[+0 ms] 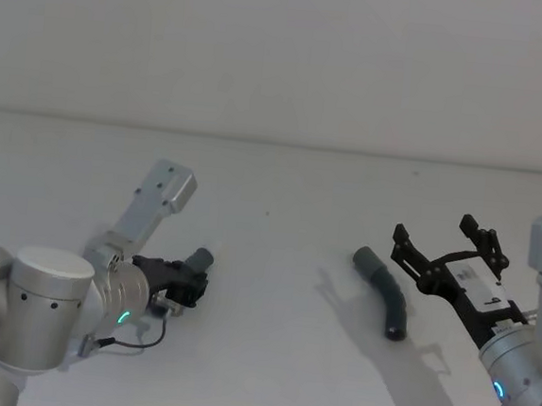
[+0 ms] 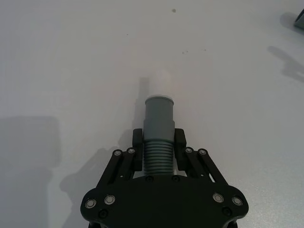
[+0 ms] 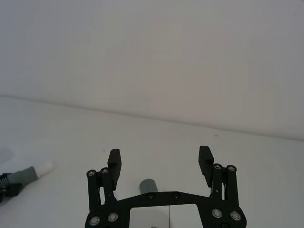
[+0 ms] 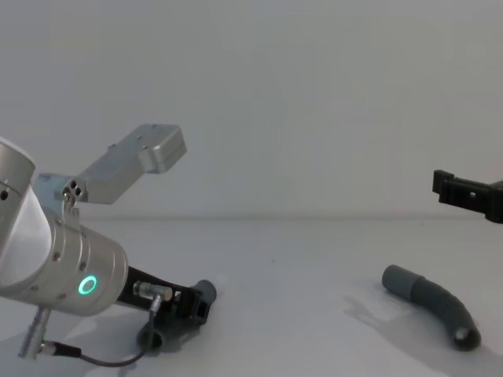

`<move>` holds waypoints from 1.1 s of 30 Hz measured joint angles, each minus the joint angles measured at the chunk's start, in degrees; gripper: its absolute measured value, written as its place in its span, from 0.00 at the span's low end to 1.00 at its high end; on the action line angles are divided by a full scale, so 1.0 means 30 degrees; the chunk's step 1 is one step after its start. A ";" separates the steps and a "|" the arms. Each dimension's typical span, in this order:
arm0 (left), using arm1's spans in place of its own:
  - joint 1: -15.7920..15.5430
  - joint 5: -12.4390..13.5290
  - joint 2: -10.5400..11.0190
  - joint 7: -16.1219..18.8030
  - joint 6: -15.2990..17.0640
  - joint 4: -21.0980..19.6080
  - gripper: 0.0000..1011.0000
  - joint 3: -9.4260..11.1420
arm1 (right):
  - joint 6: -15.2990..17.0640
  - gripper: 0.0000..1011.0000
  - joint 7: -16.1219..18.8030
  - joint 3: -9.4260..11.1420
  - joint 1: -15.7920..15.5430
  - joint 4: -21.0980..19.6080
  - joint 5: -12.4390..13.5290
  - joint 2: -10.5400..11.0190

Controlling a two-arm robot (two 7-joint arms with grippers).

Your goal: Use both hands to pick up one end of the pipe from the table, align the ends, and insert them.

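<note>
My left gripper (image 2: pixel 158 138) is pinching the white-tipped hose piece (image 2: pixel 159 121), so I'd drop my spread right gripper (image 3: pixel 160 156) square over the other piece (image 1: pixel 384 291), just behind its cuff (image 1: pixel 367 261).

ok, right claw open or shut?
Open. The right claw has its fingers wide apart, gripping nothing; the loose pipe piece lies on the table.

Matte white table (image 2: pixel 71 71), smooth-cuffed ribbed grey pipe (image 2: pixel 159 118), black plastic left tool (image 2: pixel 158 138).

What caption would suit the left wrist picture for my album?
Left hand grips the ribbed pipe piece, its white tip pointing out over the table.
</note>
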 joint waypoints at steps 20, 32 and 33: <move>0.0000 0.0000 0.0000 0.0003 0.0000 -0.0001 0.35 -0.0001 | 0.5676 0.99 0.0396 -0.0966 0.1907 0.0619 -0.0614 0.0451; -0.0001 -0.0001 -0.0001 0.0001 -0.0002 -0.0002 0.35 -0.0001 | 0.7766 0.99 0.0731 -0.1987 0.3527 0.2135 -0.1497 0.0517; -0.0001 0.0000 0.0000 0.0001 -0.0003 -0.0002 0.35 -0.0001 | 0.7766 0.99 0.0731 -0.1987 0.3527 0.2135 -0.1497 0.0517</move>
